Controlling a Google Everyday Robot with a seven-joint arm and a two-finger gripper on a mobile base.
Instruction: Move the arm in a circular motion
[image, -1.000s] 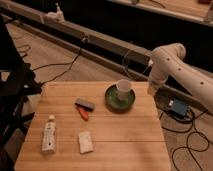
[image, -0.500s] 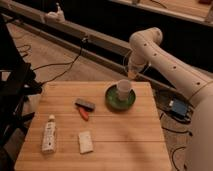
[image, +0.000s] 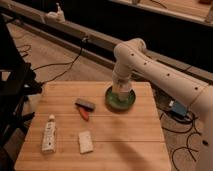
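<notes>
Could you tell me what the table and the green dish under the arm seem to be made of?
The table looks like pale wood with visible plank seams. The green dish is smooth, perhaps ceramic or plastic. The arm looks like matte white plastic. Its gripper hangs over the dish.

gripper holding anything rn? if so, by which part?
Cannot be told. The arm reaches down over the green plate, and the gripper at its tip sits right above it.

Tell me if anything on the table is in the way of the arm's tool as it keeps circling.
No. The arm reaches down so its tool sits right over the green dish near the table back edge; the dish lies well below it.
</notes>
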